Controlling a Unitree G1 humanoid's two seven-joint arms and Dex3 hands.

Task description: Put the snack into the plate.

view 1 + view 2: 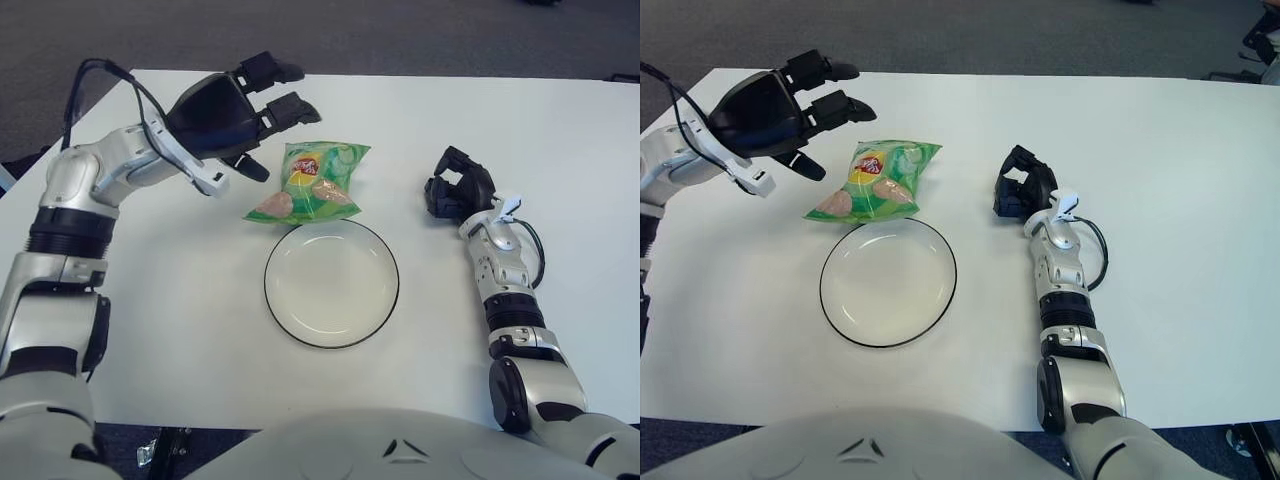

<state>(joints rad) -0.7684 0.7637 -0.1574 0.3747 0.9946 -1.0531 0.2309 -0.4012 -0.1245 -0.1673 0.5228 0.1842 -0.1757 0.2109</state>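
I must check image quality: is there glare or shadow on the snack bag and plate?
Left eye view: the green snack bag shows small glossy highlights, the left hand casts no hard shadow on it. Right eye view: the plate looks evenly lit, with small glare streaks near its rim.

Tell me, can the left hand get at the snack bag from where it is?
Probably yes: the left hand is open just left of the snack bag, nothing between them. The plate sits nearer the robot.
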